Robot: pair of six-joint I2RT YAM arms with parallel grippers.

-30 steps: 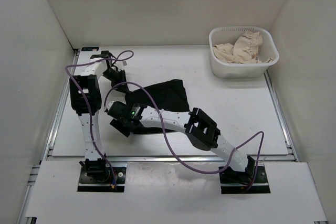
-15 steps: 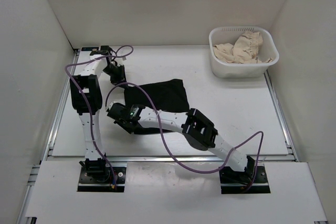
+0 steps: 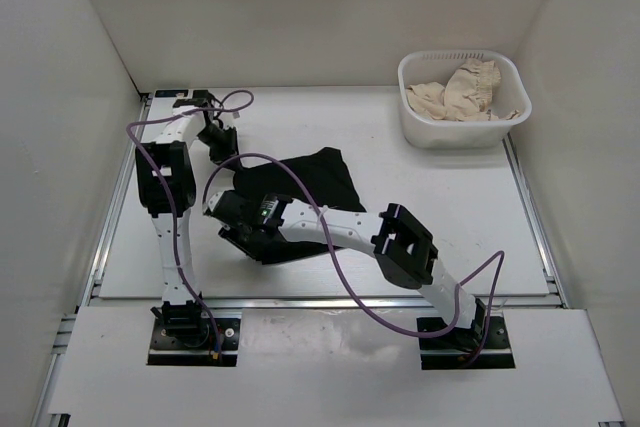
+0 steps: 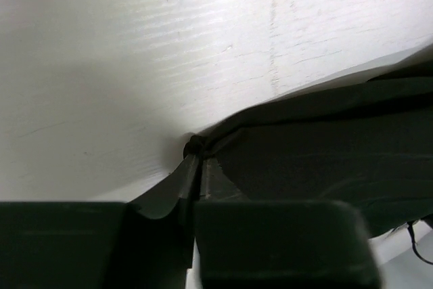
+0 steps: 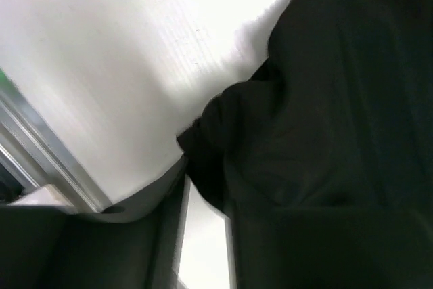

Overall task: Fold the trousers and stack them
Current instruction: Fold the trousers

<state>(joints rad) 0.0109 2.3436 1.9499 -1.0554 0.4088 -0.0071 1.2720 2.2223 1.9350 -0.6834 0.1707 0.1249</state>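
Top external view: the white counter [image 3: 450,207] carries the trousers [image 3: 315,177], a black heap of fabric lying left of centre, partly folded, its near left part covered by the right arm. A white basket [image 3: 415,132] stands at the far right corner, well apart from the trousers. It holds a crumpled beige cloth [image 3: 462,92].

The left arm reaches along the left side of the counter, with the left hand [image 3: 220,142] at the far left edge of the trousers. The right arm crosses from the near right, and the right hand [image 3: 240,237] sits over the near left edge of the fabric.

Left wrist view: the left hand [image 4: 195,160] has its fingers closed together on a small pinch of black fabric. From that pinch the trousers [image 4: 325,147] run off to the right as a taut edge, low over the counter [image 4: 169,45].

Right wrist view, blurred: the right hand [image 5: 199,187] is clamped on a bunched fold of the trousers [image 5: 325,133]. A strip of white shows between the fingers lower down. The counter [image 5: 101,65] lies to the left, with its metal side rail [image 5: 40,150] in view.
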